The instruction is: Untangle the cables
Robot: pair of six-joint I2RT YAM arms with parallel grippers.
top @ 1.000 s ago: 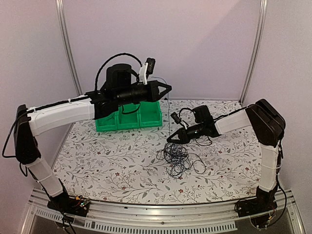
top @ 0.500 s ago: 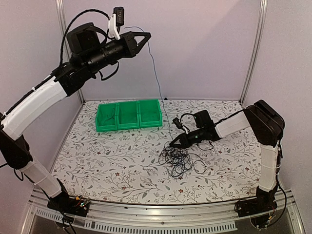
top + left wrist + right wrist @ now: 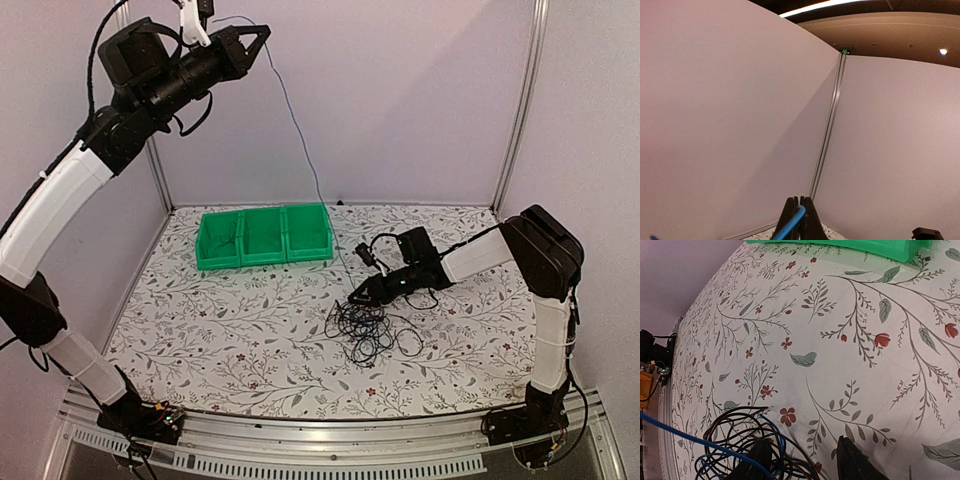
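Note:
The cables (image 3: 365,325) lie as a small black tangle mid-table. One blue cable (image 3: 300,135) rises out of it in a long taut line to my left gripper (image 3: 262,32), held high at the back left. In the left wrist view that gripper (image 3: 800,201) is shut on the blue cable (image 3: 789,228). My right gripper (image 3: 354,295) sits low at the tangle's far edge. In the right wrist view it (image 3: 802,442) is open, its left finger (image 3: 756,460) resting over the black and blue loops (image 3: 732,437), and a few strands run between the fingers.
A green three-compartment bin (image 3: 265,237) stands at the back left of the floral table cover (image 3: 220,320); its edge (image 3: 850,246) shows at the top of the right wrist view. Purple walls and metal posts (image 3: 515,110) enclose the table.
My left arm has swung up and to the left from above the bin, drawing the blue cable out into a long line. My right gripper has dipped slightly toward the tangle and opened.

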